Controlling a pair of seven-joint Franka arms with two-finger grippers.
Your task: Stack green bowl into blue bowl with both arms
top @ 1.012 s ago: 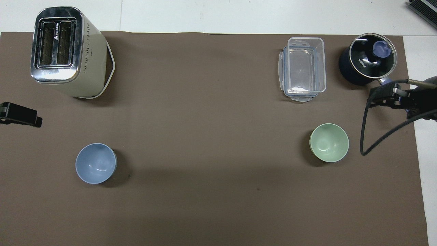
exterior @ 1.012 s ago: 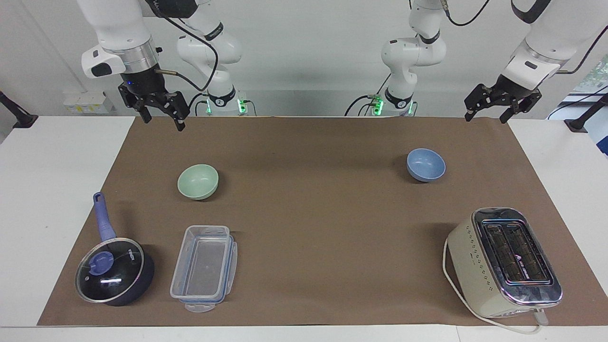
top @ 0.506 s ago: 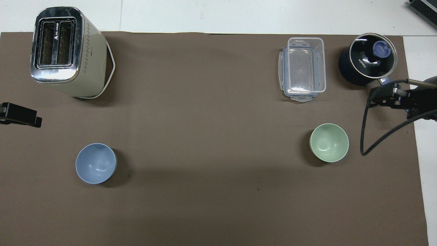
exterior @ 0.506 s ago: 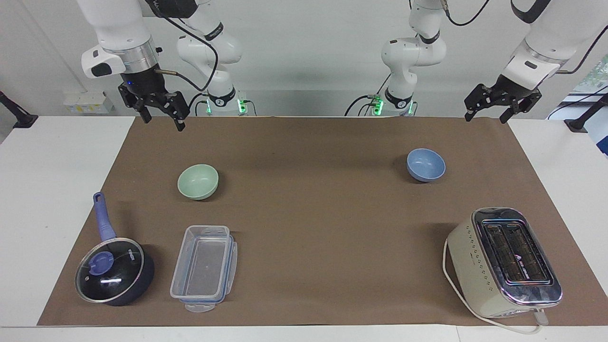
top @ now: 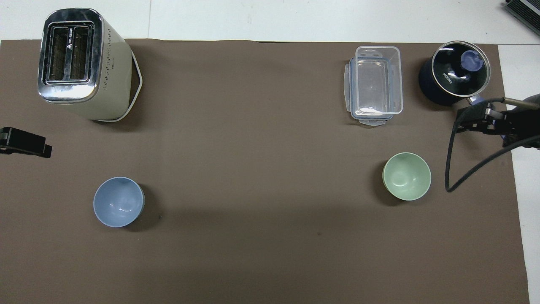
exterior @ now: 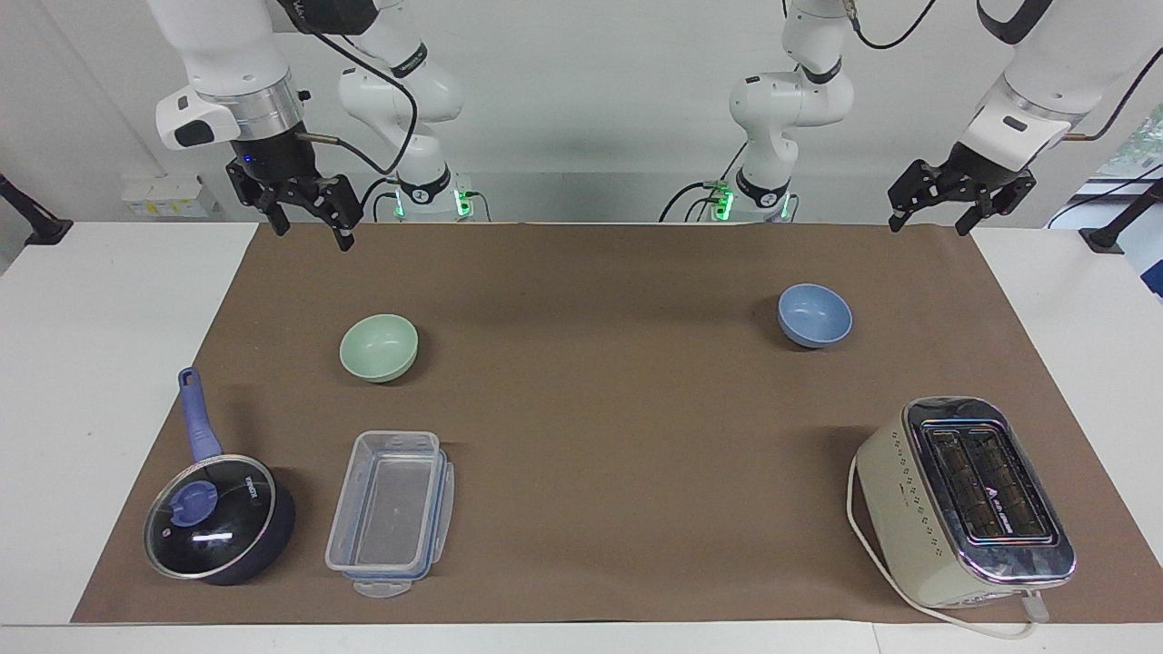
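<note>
A brown mat (exterior: 600, 427) covers the white table (exterior: 100, 300).

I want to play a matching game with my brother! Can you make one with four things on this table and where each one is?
Things:
1. green bowl
2. blue bowl
3. toaster
4. clear plastic box

Places:
A. beside the dark saucepan, at the right arm's end
B. at the left arm's end, farther from the robots than the blue bowl
C. at the left arm's end, nearer to the robots than the toaster
D. at the right arm's end, nearer to the robots than the clear plastic box

Pairs: 1-D, 2-C, 3-B, 4-A
</note>
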